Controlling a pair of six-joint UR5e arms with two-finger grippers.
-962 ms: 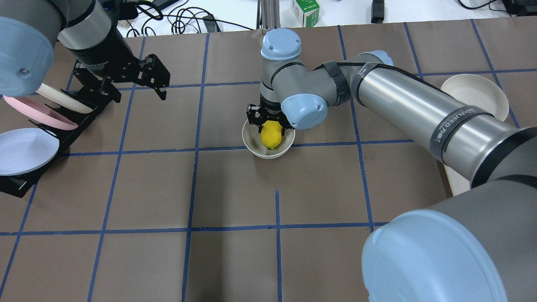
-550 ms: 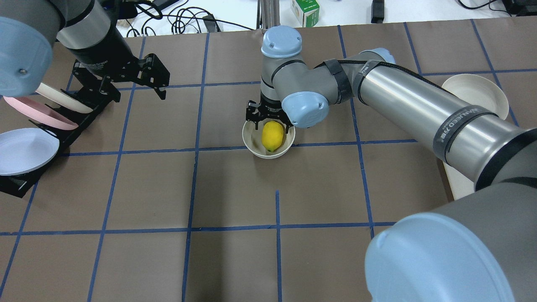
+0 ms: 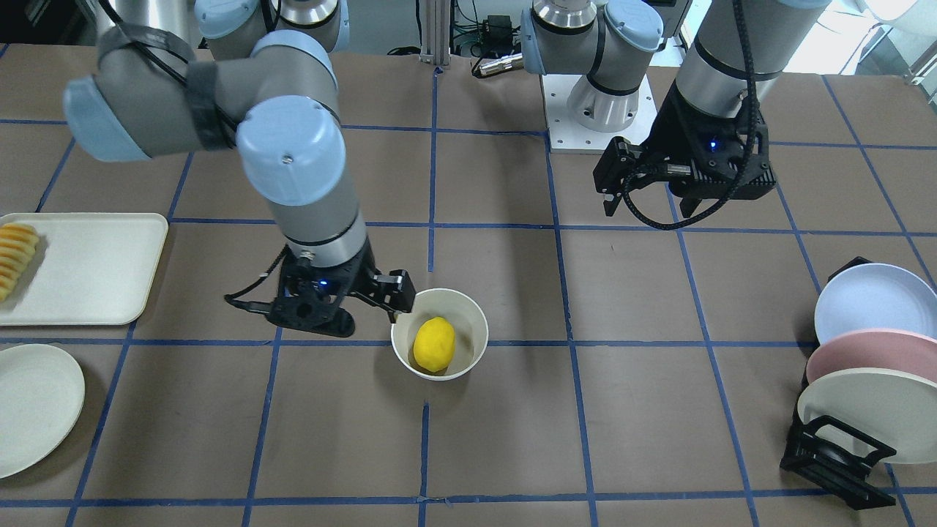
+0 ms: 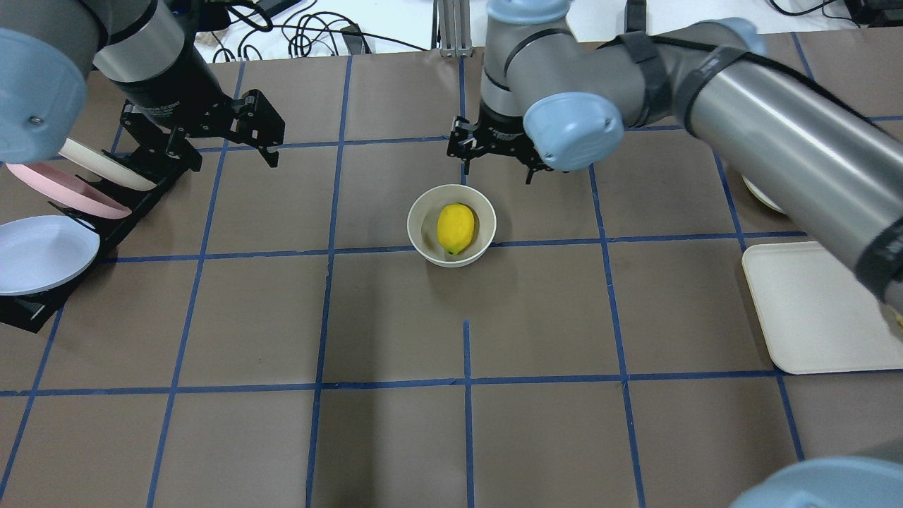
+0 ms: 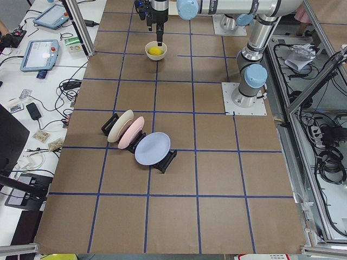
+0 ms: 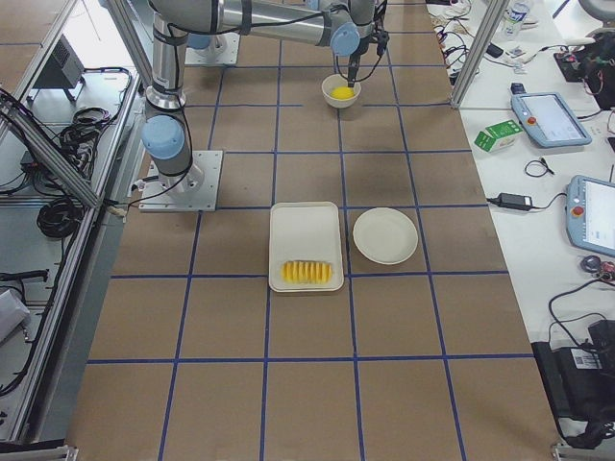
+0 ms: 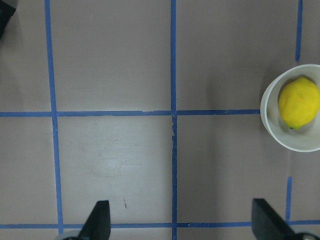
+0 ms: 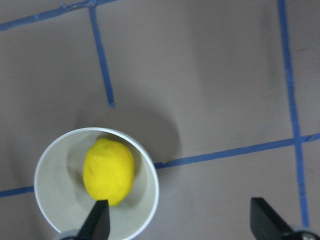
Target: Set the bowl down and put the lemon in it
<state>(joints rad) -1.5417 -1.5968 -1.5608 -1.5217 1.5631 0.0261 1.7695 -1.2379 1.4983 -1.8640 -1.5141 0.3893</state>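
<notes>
The cream-white bowl stands upright on the brown table near its middle. The yellow lemon lies inside it. My right gripper is open and empty, raised beyond the bowl and a little to its right. In the front view the right gripper hangs just left of the bowl and lemon. The right wrist view shows the bowl and lemon below one open finger. My left gripper is open and empty, far left of the bowl.
A black rack with white, pink and cream plates stands at the table's left. A cream tray lies at the right, with a ridged bread roll on its end. A flat cream plate lies beside the tray.
My right gripper has let go of the lemon, risen and moved away from the bowl toward the far right. The lemon now rests in the bowl. The left arm has not moved.
</notes>
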